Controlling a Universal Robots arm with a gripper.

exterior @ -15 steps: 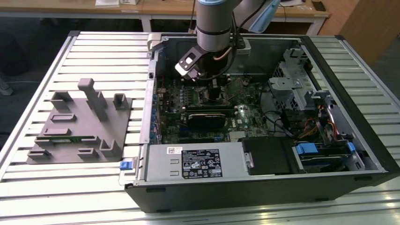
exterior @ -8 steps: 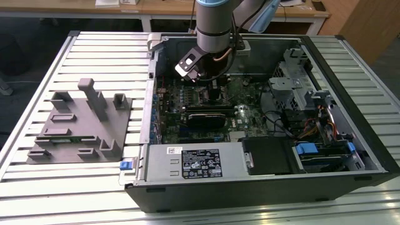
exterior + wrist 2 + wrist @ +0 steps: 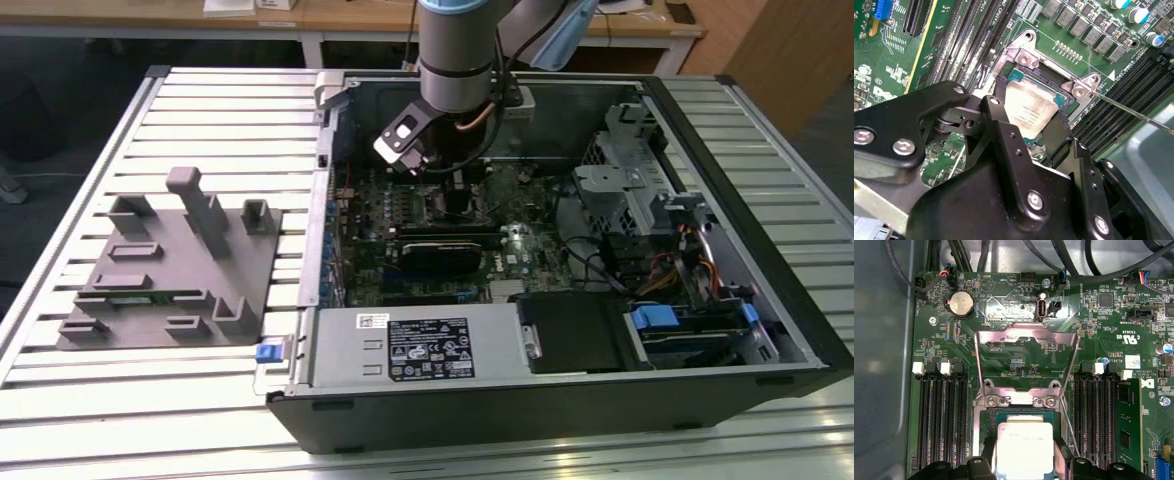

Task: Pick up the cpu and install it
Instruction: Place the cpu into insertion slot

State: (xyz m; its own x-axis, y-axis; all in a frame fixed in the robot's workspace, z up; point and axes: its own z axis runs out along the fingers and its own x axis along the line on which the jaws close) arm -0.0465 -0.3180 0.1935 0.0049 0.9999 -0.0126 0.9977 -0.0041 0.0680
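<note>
End effector (image 3: 1028,119) clasping cpu (image 3: 1024,450), silvery-white square top

Here's a pale worktop (image 3: 200,100) of long metal slats, its grooves running side to side, and it catches a soft, even light with no hard shadows. Beyond its far edge the floor (image 3: 80,60) lies dark, bluish-grey. Along the back stands a desk (image 3: 360,15) with a light wooden top and a white leg (image 3: 310,48), with a few papers (image 3: 230,6) lying on it. At the exterior view's right, a warm brown wooden panel (image 3: 781,50) rises behind the worktop's corner. At the exterior view's left edge sits a dark rounded shape (image 3: 20,110); can't tell what it is.
</note>
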